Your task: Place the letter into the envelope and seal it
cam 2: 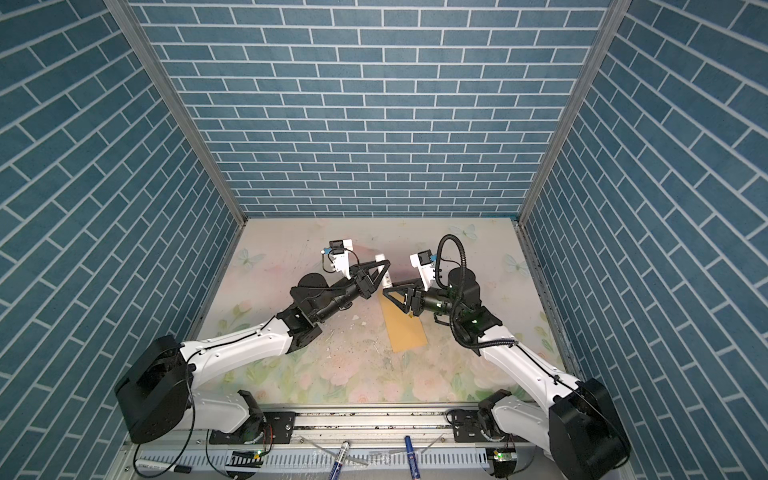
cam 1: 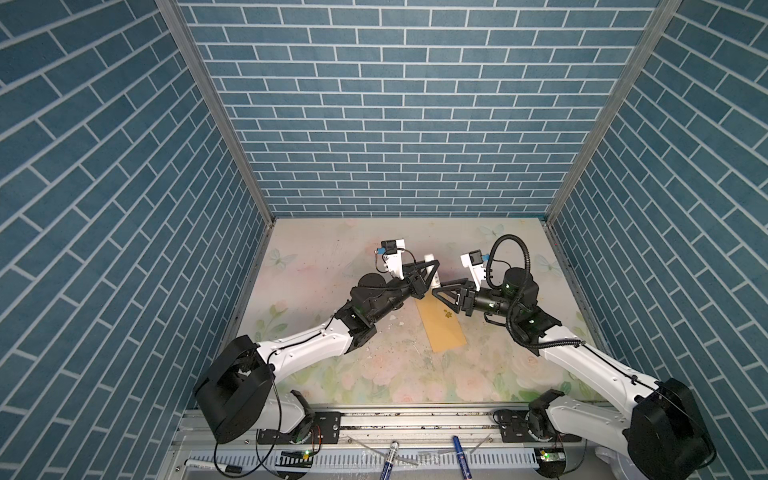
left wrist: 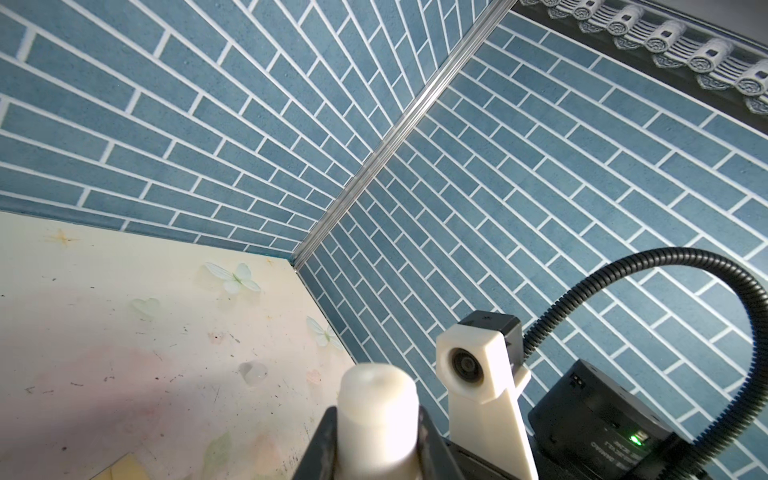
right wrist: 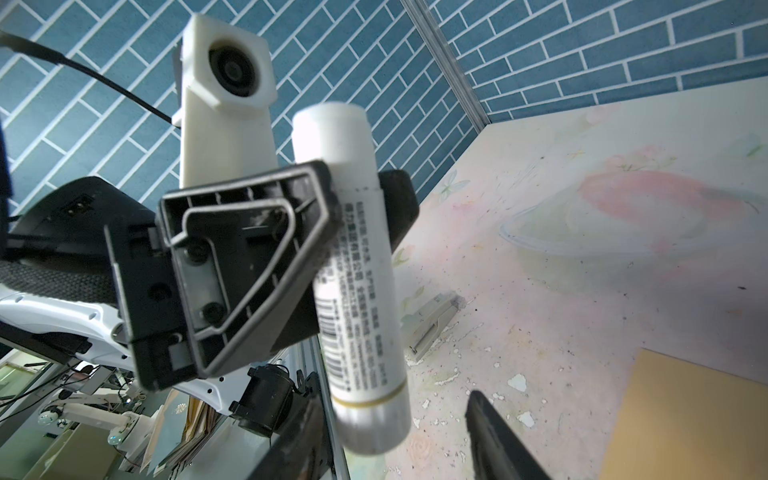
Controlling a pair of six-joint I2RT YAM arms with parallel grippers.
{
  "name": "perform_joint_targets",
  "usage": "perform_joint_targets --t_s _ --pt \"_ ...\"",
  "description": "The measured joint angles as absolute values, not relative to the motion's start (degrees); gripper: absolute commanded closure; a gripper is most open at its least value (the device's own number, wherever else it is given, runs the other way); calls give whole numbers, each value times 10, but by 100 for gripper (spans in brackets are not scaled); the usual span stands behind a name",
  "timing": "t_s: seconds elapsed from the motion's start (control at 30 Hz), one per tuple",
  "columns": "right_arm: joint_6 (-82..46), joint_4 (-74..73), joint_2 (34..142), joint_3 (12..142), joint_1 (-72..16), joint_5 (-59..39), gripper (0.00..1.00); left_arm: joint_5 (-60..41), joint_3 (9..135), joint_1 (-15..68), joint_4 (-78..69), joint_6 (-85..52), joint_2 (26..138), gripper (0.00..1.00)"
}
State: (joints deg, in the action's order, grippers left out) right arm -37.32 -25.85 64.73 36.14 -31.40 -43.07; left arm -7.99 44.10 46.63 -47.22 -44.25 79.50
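Note:
The tan envelope (cam 1: pixel 442 328) (cam 2: pixel 407 332) (right wrist: pixel 685 415) lies flat on the floral table, with a small gold emblem near its far end. The letter is out of view. My left gripper (cam 1: pixel 432 272) (cam 2: pixel 384 270) (left wrist: pixel 378 440) is shut on a white glue stick (cam 1: pixel 435 283) (left wrist: pixel 378 399) (right wrist: pixel 357 270), which hangs above the envelope's far end. My right gripper (cam 1: pixel 435 291) (cam 2: pixel 385 291) (right wrist: pixel 399 440) is open. Its two fingers stand on either side of the stick's gold-banded end (right wrist: pixel 374 419), and a gap shows on one side.
A small pale stapler-like object (right wrist: pixel 432 324) lies on the table past the glue stick, among paper flecks. Two blue markers (cam 1: pixel 390 455) (cam 1: pixel 459 451) and a black one (cam 1: pixel 212 465) rest on the front rail. Blue brick walls close three sides.

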Motion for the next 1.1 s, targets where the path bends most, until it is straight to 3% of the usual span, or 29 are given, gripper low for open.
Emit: perform_joint_targets --t_s 0.23,0.5,0.53,0.67,0.83,1.1 --pt "-399 -306 665 362 -314 -438 62 -85 441 466 -495 -454 809 100" --pt "-409 -330 676 363 -315 -444 85 -89 441 466 -506 -463 817 100" --pt "-409 -332 676 363 -315 -444 88 -89 441 466 -508 -463 817 98" --pt "-408 -334 676 363 -315 -443 99 -89 437 466 -517 -462 817 70" --pt "-398 -311 667 363 -316 -438 100 -93 422 466 -541 -450 817 44" --pt "-382 -278 656 379 -316 -446 100 -115 412 466 -547 -423 813 41"
